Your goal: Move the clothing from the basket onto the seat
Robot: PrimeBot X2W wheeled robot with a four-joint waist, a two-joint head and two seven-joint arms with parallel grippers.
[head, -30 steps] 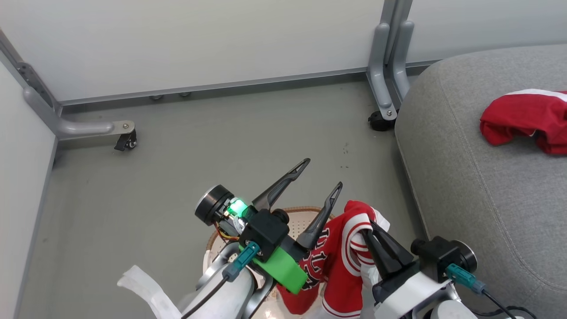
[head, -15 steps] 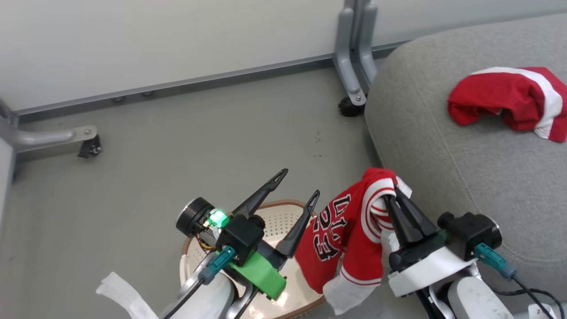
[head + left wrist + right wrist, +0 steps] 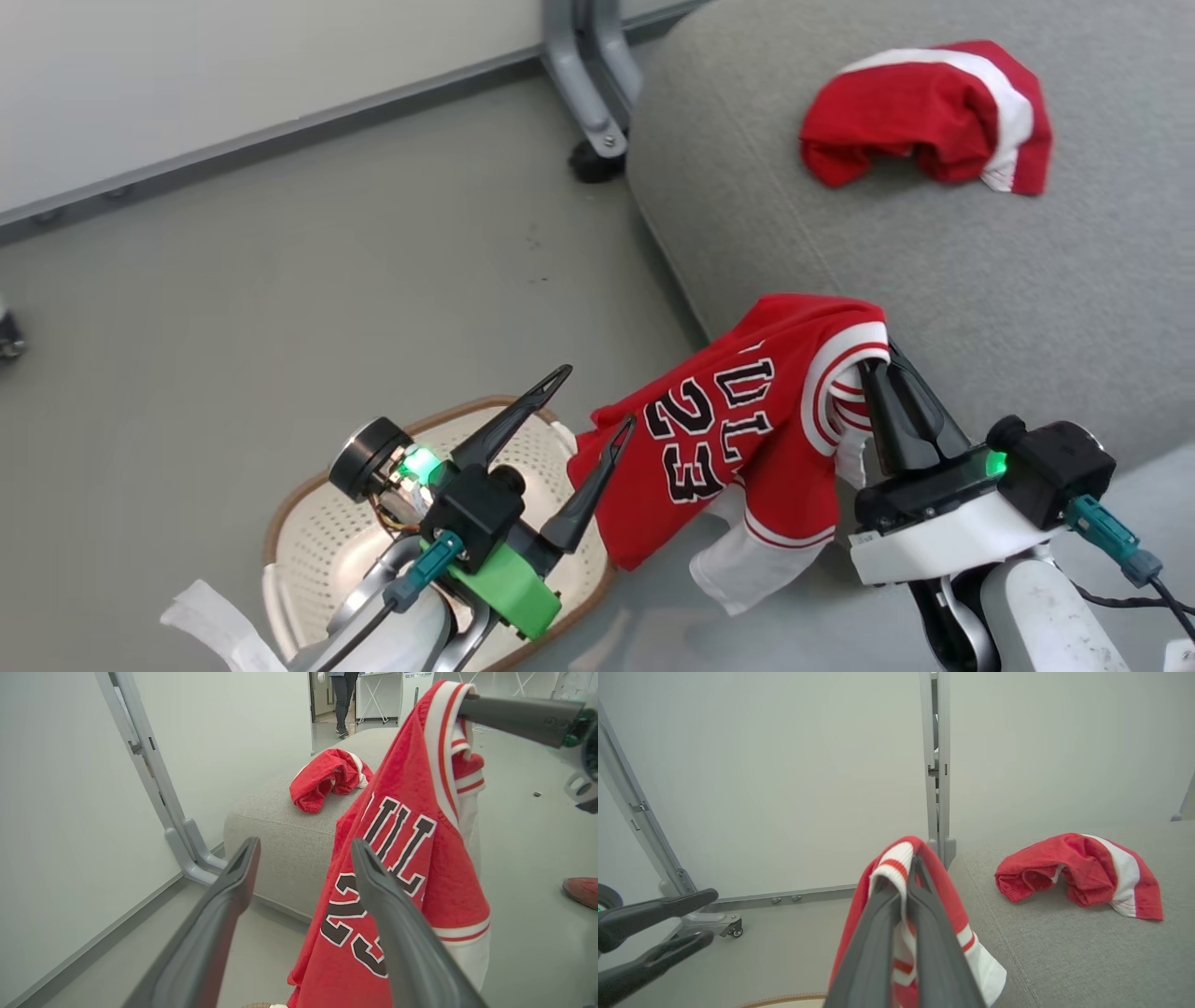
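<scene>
The red jersey (image 3: 747, 429) with black-and-white lettering hangs in the air from my right gripper (image 3: 873, 364), which is shut on its striped trim (image 3: 896, 868) beside the near edge of the grey seat (image 3: 840, 243). The other red garment (image 3: 924, 112) with a white band lies crumpled on the seat (image 3: 1064, 952) farther back. My left gripper (image 3: 597, 401) stands open above the cream basket (image 3: 327, 523), its fingers (image 3: 224, 905) holding nothing, with the jersey (image 3: 402, 858) just to its right.
A grey metal partition leg with a caster (image 3: 588, 121) stands on the floor at the seat's far-left corner. White wall panels (image 3: 233, 65) run along the back. A person's legs (image 3: 343, 700) and a reddish shoe (image 3: 581, 891) appear in the left wrist view.
The camera has swung right. My right gripper has carried the jersey away from the basket and toward the seat's edge. The left gripper stays open over the basket.
</scene>
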